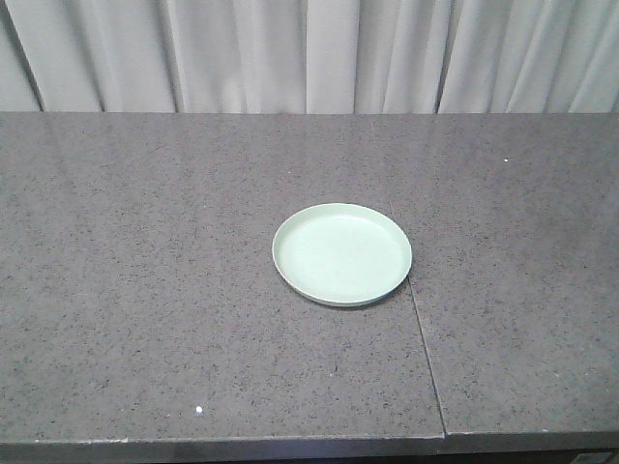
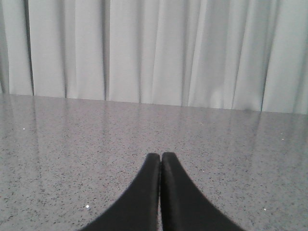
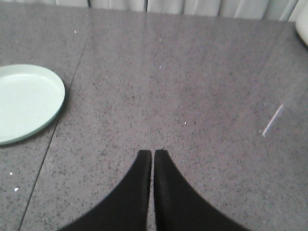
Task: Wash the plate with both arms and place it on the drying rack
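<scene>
A pale mint-green plate (image 1: 341, 253) lies flat near the middle of the grey speckled counter (image 1: 145, 271), beside a seam in the stone. In the right wrist view the plate (image 3: 24, 102) is at the far left, well away from my right gripper (image 3: 153, 152), whose black fingers are shut with nothing between them. My left gripper (image 2: 160, 155) is also shut and empty, low over bare counter, facing the curtain. Neither arm shows in the front view. The drying rack is out of view.
A pale pleated curtain (image 1: 309, 53) hangs along the counter's far edge. A thin seam (image 1: 426, 358) runs from the plate toward the front edge. A white object's edge (image 3: 303, 26) shows at the top right of the right wrist view.
</scene>
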### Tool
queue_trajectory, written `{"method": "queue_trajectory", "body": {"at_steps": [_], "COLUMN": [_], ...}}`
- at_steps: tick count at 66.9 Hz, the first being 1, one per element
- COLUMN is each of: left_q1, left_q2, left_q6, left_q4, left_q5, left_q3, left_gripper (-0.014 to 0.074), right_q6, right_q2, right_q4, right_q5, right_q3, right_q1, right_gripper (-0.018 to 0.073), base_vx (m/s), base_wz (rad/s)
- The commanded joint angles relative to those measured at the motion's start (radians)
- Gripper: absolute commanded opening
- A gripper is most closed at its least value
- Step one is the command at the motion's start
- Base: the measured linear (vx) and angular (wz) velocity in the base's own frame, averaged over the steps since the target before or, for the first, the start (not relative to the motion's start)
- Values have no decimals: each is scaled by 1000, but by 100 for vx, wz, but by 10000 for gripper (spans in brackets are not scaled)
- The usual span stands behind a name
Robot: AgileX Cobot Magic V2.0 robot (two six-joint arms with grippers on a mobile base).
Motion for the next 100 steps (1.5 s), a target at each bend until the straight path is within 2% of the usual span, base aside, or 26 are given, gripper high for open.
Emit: {"method": "queue_trajectory", "body": {"at_steps": [1, 14, 20, 24, 40, 45, 50, 60, 72, 87, 100], "left_q1": [-3, -3, -3, -3, -3, -3, -3, -3, -3, -3, -3], "left_q2": [-14, -14, -14, -14, -14, -14, -14, -14, -14, -14, -14], "left_q6": [1, 1, 1, 1, 1, 1, 1, 1, 1, 1, 1], "left_q4": [-1, -1, -1, -1, -1, -1, -1, -1, -1, -1, -1], "left_q5": [-75, -75, -75, -75, -75, -75, -75, -75, -75, -75, -75], "left_q3": [-27, -27, -27, -27, -27, -27, -27, -27, -27, -27, -27], "left_gripper": [-6, -6, -6, -6, -6, -6, -6, -6, -6, -6, -6], "right_q6": [-14, -77, -119, -153, -289, -309, -320, -264, -254, -204, -122], "right_q2": [79, 227, 295, 328, 440, 466, 492, 550, 638, 748, 852], "right_q4": [8, 63, 101, 131, 277, 290, 267, 166, 156, 150, 150], "right_q5": [1, 113, 160, 178, 209, 218, 226, 234, 265, 278, 288], "right_q3": [-78, -174, -222, -243, -294, -309, -329, -386, -455, -542, -622], "right_q1": [3, 3, 3, 4, 4, 9, 49, 142, 215, 264, 273], "right_gripper": [88, 372, 465, 494, 498, 498, 498, 498, 487, 466, 466], "base_vx": [0, 0, 0, 0, 0, 0, 0, 0, 0, 0, 0], "base_wz": [0, 0, 0, 0, 0, 0, 0, 0, 0, 0, 0]}}
